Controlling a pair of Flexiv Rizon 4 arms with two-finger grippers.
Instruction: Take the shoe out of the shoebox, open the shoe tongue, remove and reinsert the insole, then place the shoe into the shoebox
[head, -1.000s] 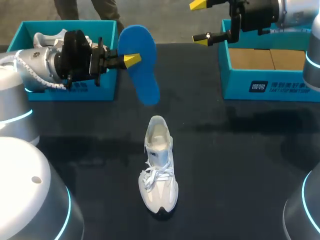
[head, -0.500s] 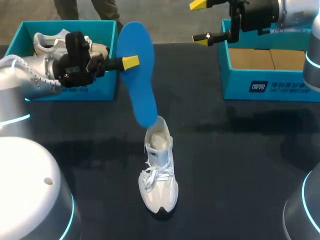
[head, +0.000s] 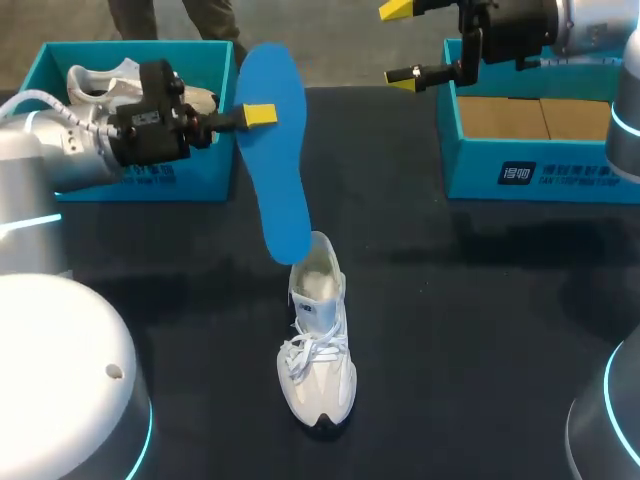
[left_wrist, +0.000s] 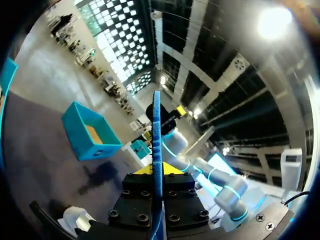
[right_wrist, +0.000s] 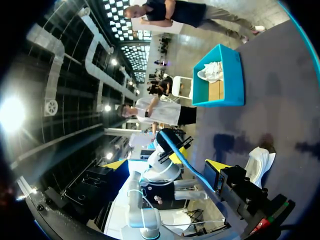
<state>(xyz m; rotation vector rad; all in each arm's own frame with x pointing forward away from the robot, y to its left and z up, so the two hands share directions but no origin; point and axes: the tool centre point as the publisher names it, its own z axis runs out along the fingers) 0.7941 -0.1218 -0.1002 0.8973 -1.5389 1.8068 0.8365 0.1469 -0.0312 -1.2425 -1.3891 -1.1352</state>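
Head view showed the left gripper (head: 258, 115) clamped on the upper part of the blue insole (head: 272, 150). The insole hung down from the fingers, long axis near upright and slightly tilted. Its lower end was at the heel opening of the white shoe (head: 318, 335) on the table (head: 480, 330); contact could not be told. The left arm was nearer. The right gripper (head: 400, 45) hung wide open and empty beside the right shoebox (head: 540, 172). There were one insole, two boxes and two shoes, the second shoe (head: 100, 80) lying in the left shoebox (head: 150, 187).

Robotics lab, two robot arms (head: 60, 160), black table (head: 470, 330), teal shoeboxes (head: 540, 175)
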